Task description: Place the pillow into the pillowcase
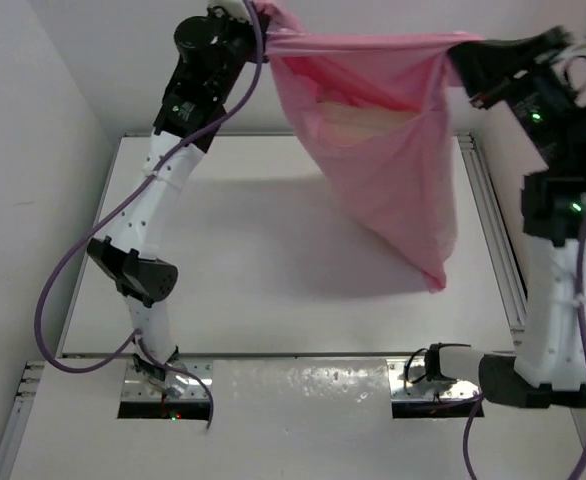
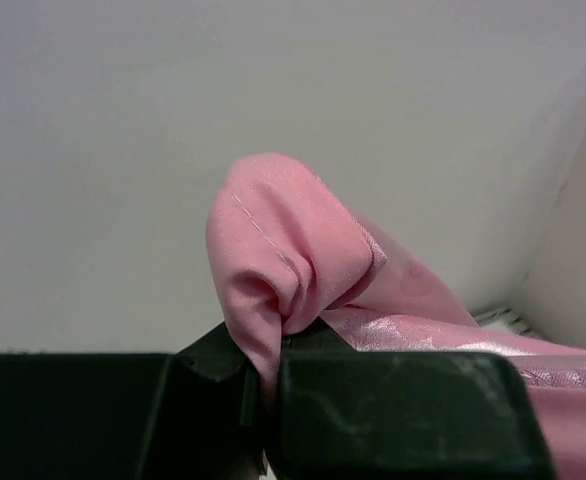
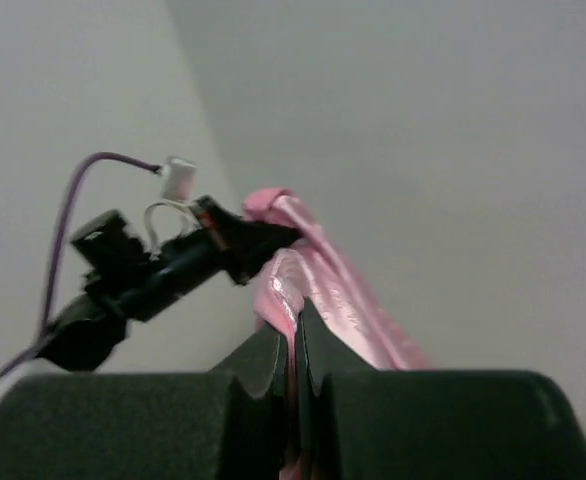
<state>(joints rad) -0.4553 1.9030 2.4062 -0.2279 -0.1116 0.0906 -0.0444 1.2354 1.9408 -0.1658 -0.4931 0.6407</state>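
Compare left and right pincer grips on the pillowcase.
Left pincer pinches a thick rolled fold; right pincer clamps a thinner, flatter bunch. Left pincer holds the left corner, right pincer the right corner. Both are shut on the pillowcase rim, hanging it above the table.

left gripper (image 2: 265, 375) and right gripper (image 3: 295, 335) clamped, raised high.

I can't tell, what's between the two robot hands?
The pillowcase hangs stretched from left gripper to right gripper, pillow inside, in the top view.
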